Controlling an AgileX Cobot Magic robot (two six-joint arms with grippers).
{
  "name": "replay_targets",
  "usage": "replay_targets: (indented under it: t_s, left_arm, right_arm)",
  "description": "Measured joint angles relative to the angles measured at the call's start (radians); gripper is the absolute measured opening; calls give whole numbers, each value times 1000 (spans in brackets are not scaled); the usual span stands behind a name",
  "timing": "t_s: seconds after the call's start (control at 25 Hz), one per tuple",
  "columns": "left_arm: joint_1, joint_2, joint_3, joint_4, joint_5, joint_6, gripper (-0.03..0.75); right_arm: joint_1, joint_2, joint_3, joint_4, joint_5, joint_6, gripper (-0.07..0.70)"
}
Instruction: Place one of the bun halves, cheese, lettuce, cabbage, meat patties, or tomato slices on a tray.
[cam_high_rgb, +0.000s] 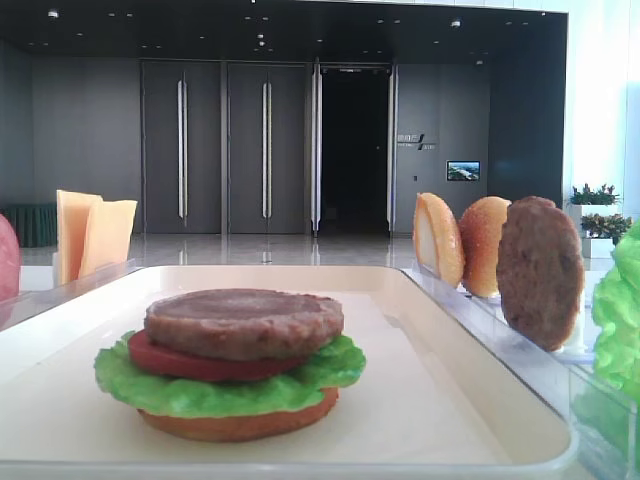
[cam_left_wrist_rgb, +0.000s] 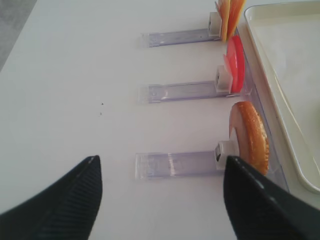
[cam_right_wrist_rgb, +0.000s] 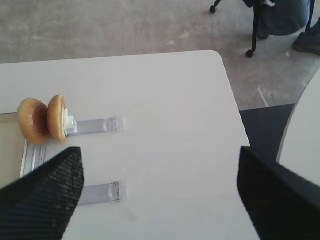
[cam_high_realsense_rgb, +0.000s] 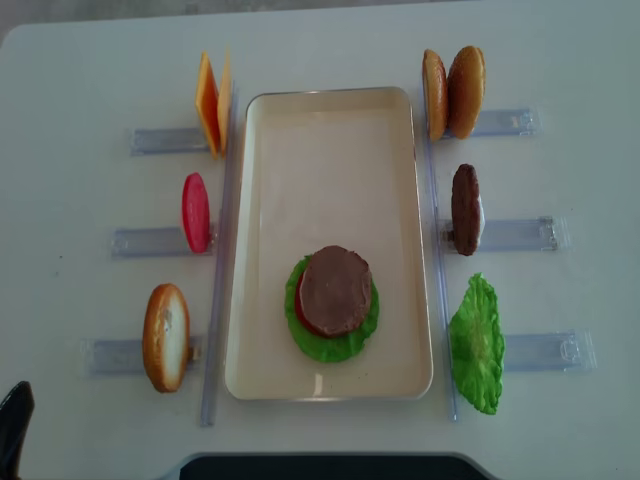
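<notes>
On the cream tray (cam_high_realsense_rgb: 330, 120) sits a stack: bun half (cam_high_rgb: 240, 425), lettuce (cam_high_rgb: 200, 390), tomato slice (cam_high_rgb: 165, 358) and the greyish-brown meat patty (cam_high_realsense_rgb: 335, 290) on top. Left of the tray stand cheese (cam_high_realsense_rgb: 208, 103), a tomato slice (cam_high_realsense_rgb: 195, 212) and a bun half (cam_high_realsense_rgb: 166, 336). Right of it stand two bun halves (cam_high_realsense_rgb: 453, 92), a darker patty (cam_high_realsense_rgb: 465, 208) and lettuce (cam_high_realsense_rgb: 477, 343). My left gripper (cam_left_wrist_rgb: 161, 160) hangs open and empty over the table beside the bun half (cam_left_wrist_rgb: 250, 135). My right gripper (cam_right_wrist_rgb: 159, 150) is open and empty, short of the bun halves (cam_right_wrist_rgb: 42, 119).
Clear plastic holders (cam_high_realsense_rgb: 525, 350) jut outward from both long sides of the tray. The white table's right edge (cam_right_wrist_rgb: 235, 100) drops to grey floor, where chair legs (cam_right_wrist_rgb: 252, 30) stand. A dark strip (cam_high_realsense_rgb: 320, 467) lies at the table's near edge.
</notes>
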Motion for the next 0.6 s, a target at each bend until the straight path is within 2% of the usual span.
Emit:
replay_targets:
  t_s: [0.28, 0.6]
  left_arm:
    - [0, 0, 0, 0, 0, 0, 576]
    - [0, 0, 0, 0, 0, 0, 576]
  right_arm:
    - [3, -307, 214, 9, 0, -32, 591]
    - [3, -632, 447, 83, 2, -45, 591]
